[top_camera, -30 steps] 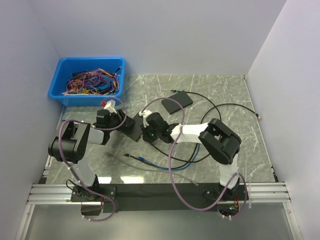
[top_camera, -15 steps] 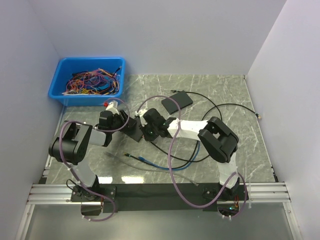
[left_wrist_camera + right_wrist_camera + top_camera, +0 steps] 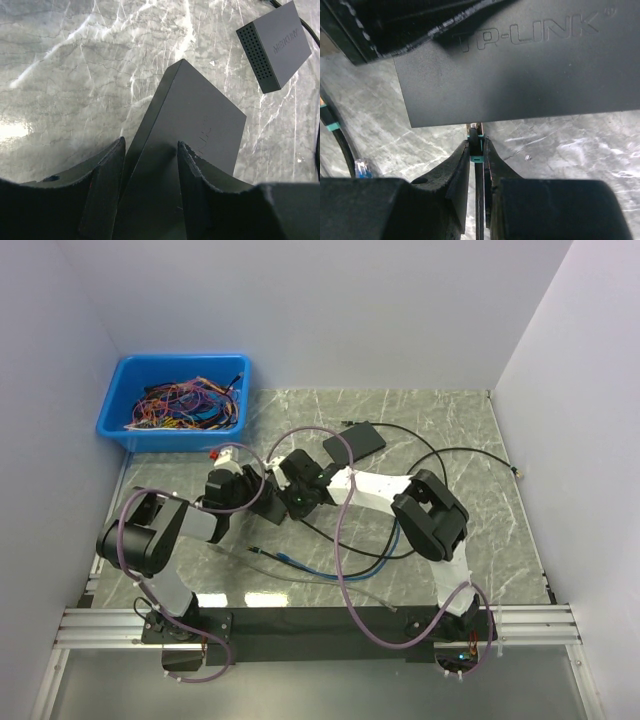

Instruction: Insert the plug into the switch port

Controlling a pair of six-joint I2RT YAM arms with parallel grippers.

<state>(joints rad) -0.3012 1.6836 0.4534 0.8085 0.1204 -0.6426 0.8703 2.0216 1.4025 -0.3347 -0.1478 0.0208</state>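
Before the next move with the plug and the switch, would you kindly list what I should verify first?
1. Left end effector clamped on the switch: ok, gripped on both sides.
2. Right end effector holding the plug: ok, pinched.
3. Plug tip at the switch: ok, it meets the switch's edge in the right wrist view.
4. Plug lined up with a port: cannot tell, no port shows in any view.
5. Second black box out of the way: ok, bare table shows between it and the switch.
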